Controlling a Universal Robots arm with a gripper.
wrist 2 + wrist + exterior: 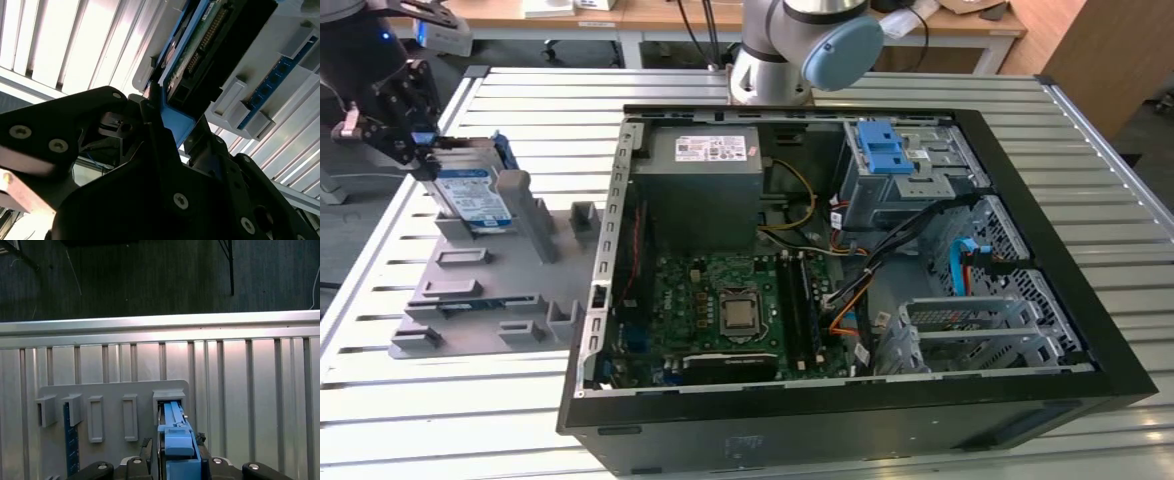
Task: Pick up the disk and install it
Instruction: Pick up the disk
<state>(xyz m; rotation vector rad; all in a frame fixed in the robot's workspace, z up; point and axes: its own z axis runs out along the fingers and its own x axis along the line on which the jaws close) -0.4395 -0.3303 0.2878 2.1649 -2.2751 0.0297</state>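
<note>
The disk [467, 195] stands on its edge in a slot of the grey holder [480, 290], which lies on the table [454, 400] at the exterior view's left. My jaws are closing on the disk's top blue rail [175, 432], one on each side of it, while the disk's lower part sits in the slot. The open computer case [1067, 300] lies just beside the holder, toward the exterior view's right.

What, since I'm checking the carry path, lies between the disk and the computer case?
In the exterior view, the grey fixture plate with its upright holder posts lies between the disk and the computer case.
</note>
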